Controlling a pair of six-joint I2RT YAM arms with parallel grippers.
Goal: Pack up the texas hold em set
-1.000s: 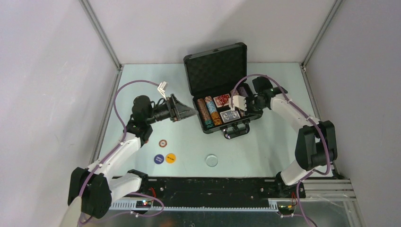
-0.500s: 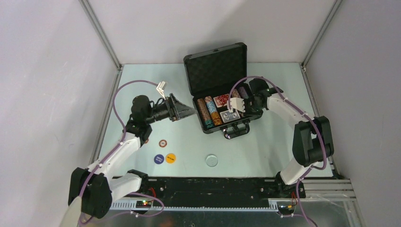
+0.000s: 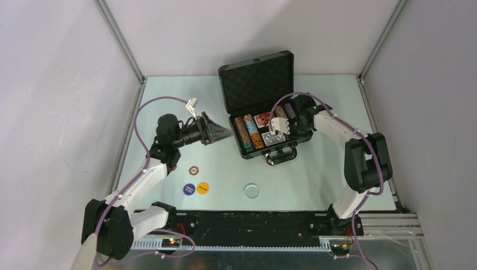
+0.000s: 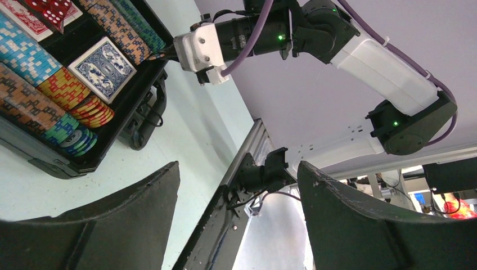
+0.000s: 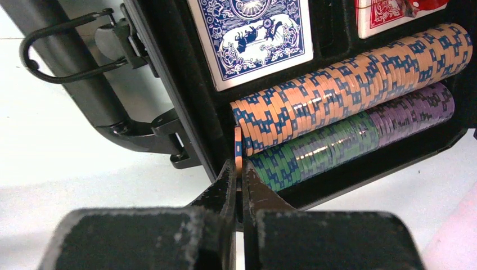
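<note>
Your right hand (image 5: 239,171) pinches one orange chip (image 5: 238,145) on edge, likely to slot it onto its row (image 5: 349,73) in the case (image 3: 256,84); your left hand (image 3: 226,134) hangs spread and empty alongside.

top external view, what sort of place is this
Probably a robot lab test cell: aluminium framing and plain walls box in a table, with the left arm and right arm bolted at its near edge.
</note>
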